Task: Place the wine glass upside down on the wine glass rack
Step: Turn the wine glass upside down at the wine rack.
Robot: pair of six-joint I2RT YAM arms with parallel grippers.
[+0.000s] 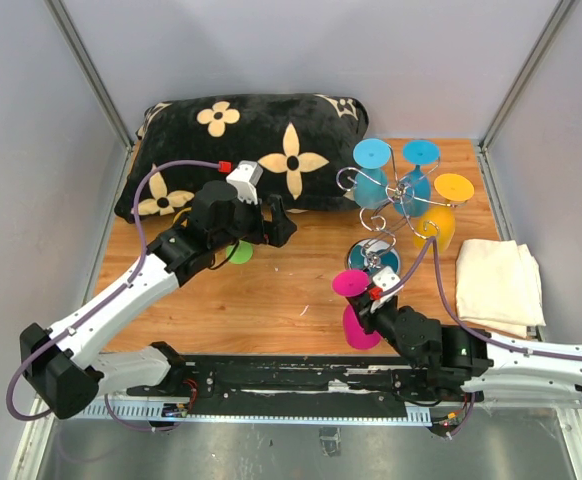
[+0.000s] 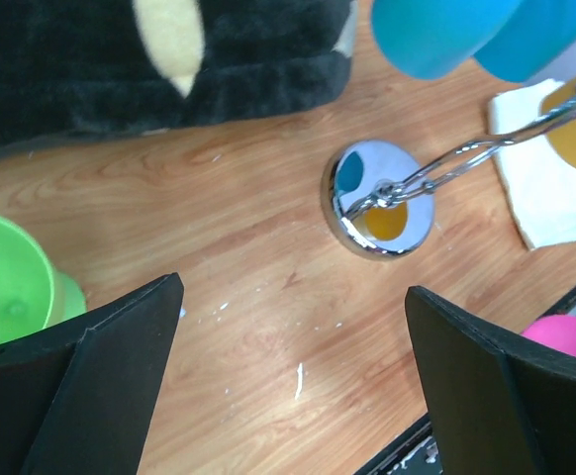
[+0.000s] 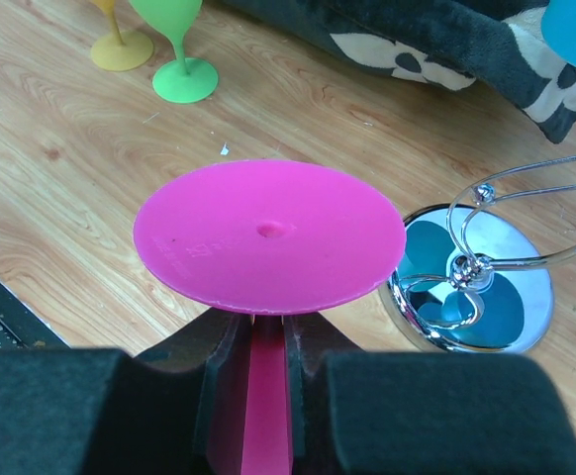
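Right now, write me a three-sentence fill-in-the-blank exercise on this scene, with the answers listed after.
1. The right gripper is shut on the stem of the upside-down ____ wine glass.
2. The left gripper hangs ____ over the table, holding nothing.
3. On the wine glass rack, ____ blue glasses hang beside an orange one.

Missing words: pink; open; two.
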